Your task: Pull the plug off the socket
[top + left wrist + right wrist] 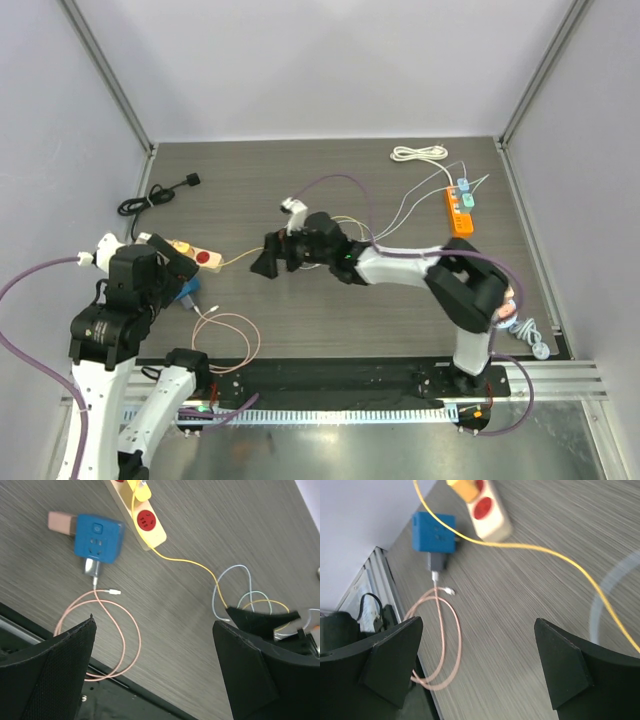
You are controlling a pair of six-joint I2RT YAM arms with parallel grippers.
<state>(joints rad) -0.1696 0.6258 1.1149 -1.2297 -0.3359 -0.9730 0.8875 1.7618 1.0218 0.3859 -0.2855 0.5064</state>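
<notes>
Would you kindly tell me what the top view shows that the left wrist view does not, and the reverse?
Only the top view: an orange strip, a coiled white cable and a black cable. Only the left wrist view: a pinkish block against the blue cube. Both: the blue cube, pink cable, cream strip and yellow cable.

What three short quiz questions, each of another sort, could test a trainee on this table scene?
1. True or false: the left gripper and the right gripper both stand open, holding nothing.
2. Which colour is the cable leaving the grey plug in the blue cube socket? A yellow, B pink, C black.
3. Fill in: seen from the robot, the orange power strip lies at the far ___ of the table.
Key: 1 true; 2 B; 3 right.
</notes>
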